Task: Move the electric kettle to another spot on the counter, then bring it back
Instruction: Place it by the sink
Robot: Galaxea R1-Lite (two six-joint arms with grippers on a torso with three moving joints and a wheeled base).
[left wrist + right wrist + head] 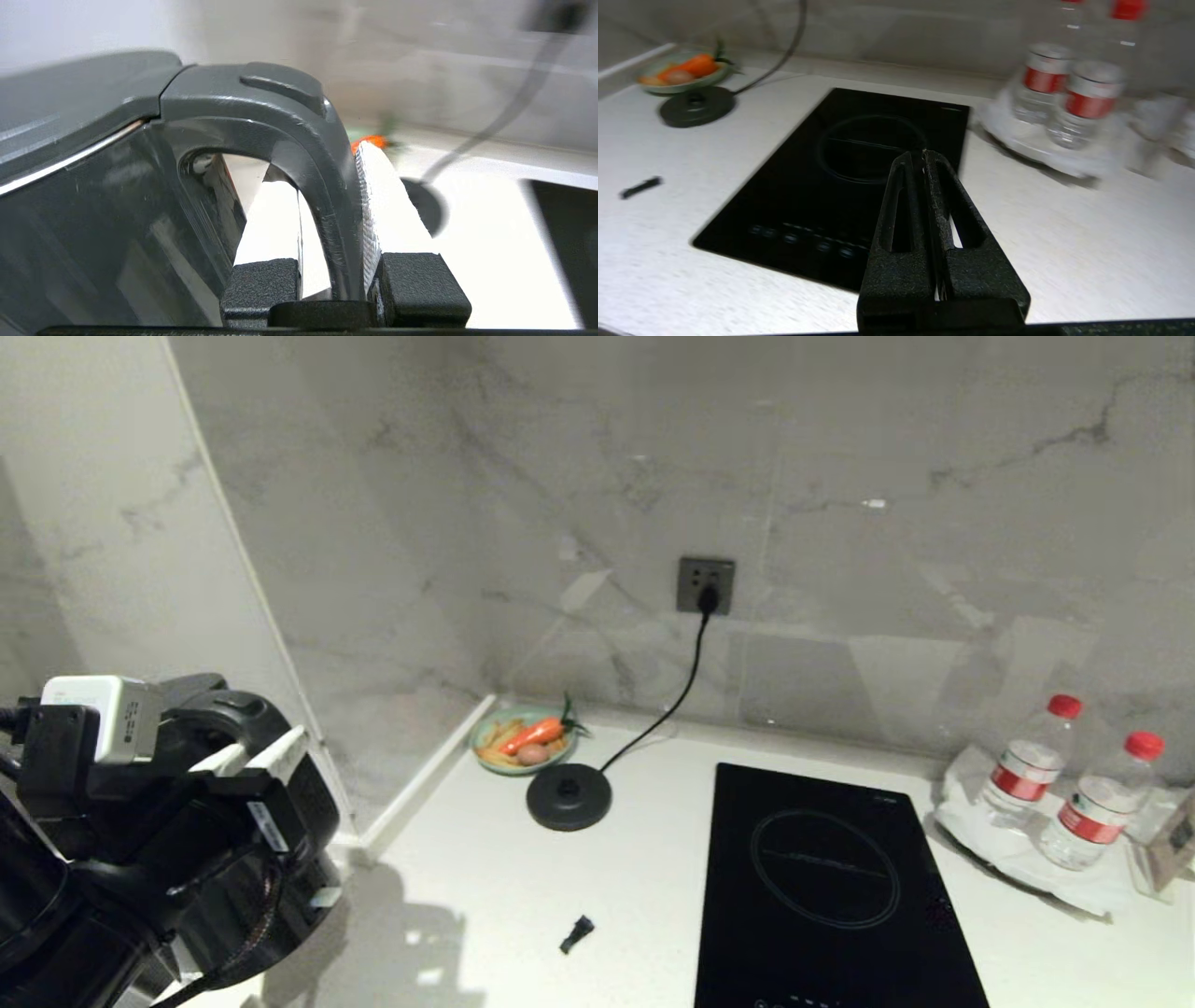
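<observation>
Kettle (93, 196) hangs by its handle in the left gripper (334, 224), pinched tight, well off the base (569, 796); keep it upright and level.

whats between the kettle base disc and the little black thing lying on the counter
Nothing: in the head view the stretch of counter between the base disc and the small black object is bare white stone.

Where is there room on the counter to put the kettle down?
The counter is bare between the round base, the hob and the small black piece. It's crowded by the bottles and the food bowl.
</observation>
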